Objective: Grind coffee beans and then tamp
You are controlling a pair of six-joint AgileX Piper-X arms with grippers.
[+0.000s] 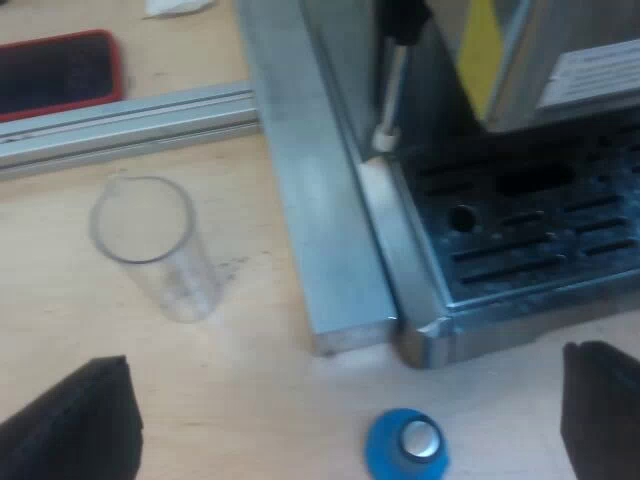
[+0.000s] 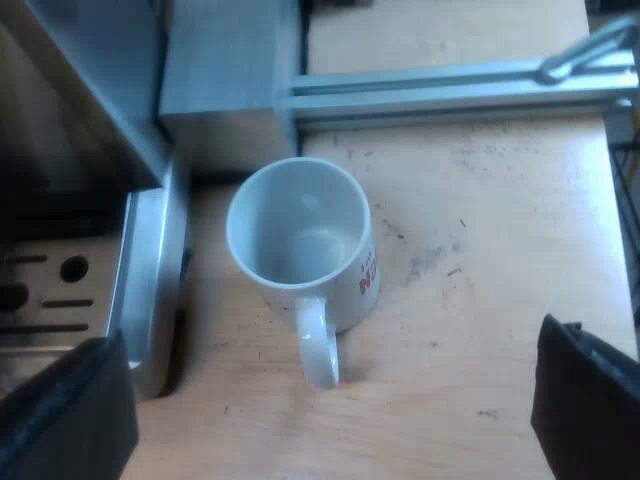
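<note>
My left pincer (image 1: pixel 335 425) wide open, empty, poised over blue tamper (image 1: pixel 405 447) standing on table (image 1: pixel 250 400), probably lined up for pickup | measuring glass (image 1: pixel 150 240) beyond, upright, apart from espresso machine (image 1: pixel 520 225) | my right pincer (image 2: pixel 325 410) wide open, empty, over empty mug (image 2: pixel 300 245) beside machine front.

Soft even light, faint shadow at the mug's (image 2: pixel 300 235) base, dull sheen on the drip tray (image 1: pixel 520 235)
</note>
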